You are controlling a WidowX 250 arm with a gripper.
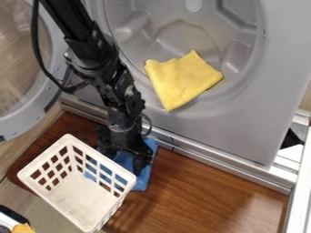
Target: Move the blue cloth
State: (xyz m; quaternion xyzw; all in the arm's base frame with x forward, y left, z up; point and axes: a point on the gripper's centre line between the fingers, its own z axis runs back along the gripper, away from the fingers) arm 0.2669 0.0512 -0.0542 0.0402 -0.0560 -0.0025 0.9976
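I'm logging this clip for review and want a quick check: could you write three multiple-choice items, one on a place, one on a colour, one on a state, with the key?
1. Where is the blue cloth?
A) Inside the round opening
B) On the brown wooden surface, beneath the pincer
C) Draped over the door

2. What colour is the cloth at the round opening?
A) Yellow
B) Red
C) Green

3. How does the round door stand?
A) Shut over the opening
B) Blocked by a cloth
C) Swung open

1: B, since blue fabric shows on the wood around the pincer.
2: A, since the folded cloth on the opening's lower edge is plainly yellow.
3: C, since the door stands off to the left, leaving the opening uncovered.
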